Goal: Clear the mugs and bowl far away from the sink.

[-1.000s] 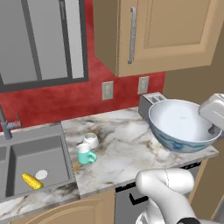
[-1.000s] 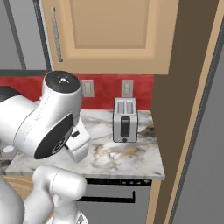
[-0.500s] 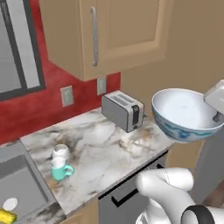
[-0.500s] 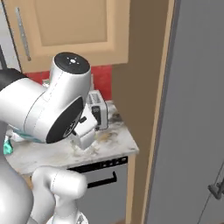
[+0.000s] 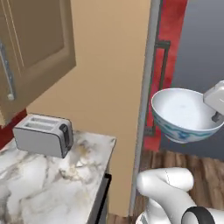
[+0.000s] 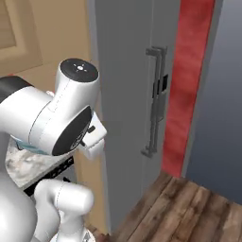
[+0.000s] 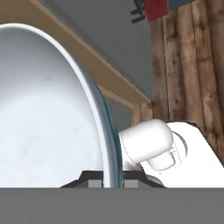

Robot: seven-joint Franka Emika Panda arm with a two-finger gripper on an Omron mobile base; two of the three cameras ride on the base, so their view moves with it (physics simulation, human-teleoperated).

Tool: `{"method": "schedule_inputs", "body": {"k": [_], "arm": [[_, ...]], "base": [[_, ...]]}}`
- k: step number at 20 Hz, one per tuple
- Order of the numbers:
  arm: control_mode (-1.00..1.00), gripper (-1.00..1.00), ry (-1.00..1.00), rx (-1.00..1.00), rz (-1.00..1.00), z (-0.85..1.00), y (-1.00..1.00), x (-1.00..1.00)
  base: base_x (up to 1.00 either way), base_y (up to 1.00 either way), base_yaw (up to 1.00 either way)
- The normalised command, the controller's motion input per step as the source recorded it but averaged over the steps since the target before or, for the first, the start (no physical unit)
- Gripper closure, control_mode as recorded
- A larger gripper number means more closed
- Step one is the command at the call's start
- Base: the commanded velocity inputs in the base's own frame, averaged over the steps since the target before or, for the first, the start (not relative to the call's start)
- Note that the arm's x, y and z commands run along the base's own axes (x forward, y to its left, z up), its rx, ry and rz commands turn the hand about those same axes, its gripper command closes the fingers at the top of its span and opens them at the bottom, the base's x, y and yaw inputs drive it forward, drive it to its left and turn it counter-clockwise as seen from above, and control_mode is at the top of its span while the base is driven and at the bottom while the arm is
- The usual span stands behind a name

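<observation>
Swung with the base off the sink end and past the toaster [image 5: 43, 134], bowl [image 5: 183, 114] now aloft beyond the tabletop [image 5: 52, 181] edge over wood floor, rim pinched in the jaws, still being carried.

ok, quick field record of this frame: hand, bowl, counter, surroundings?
hand: shut on the bowl's rim
bowl: held in the air, upright, white inside looks empty, blue pattern outside
bowl position: off the counter, over the wood floor
counter: marble, toaster on it
surroundings: tall grey door with handle, red wall strip
</observation>
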Motion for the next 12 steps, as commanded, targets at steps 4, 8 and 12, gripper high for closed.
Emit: {"method": "schedule_inputs", "body": {"k": [4,8,12], "arm": [[1.00,1.00,0.00,0.00,0.00,0.00,0.00,0.00],[1.00,1.00,0.00,0.00,0.00,0.00,0.00,0.00],[1.00,1.00,0.00,0.00,0.00,0.00,0.00,0.00]], "base": [[0.00,0.00,-1.00],[0.00,0.00,-1.00],[0.00,0.00,-0.98]]}}
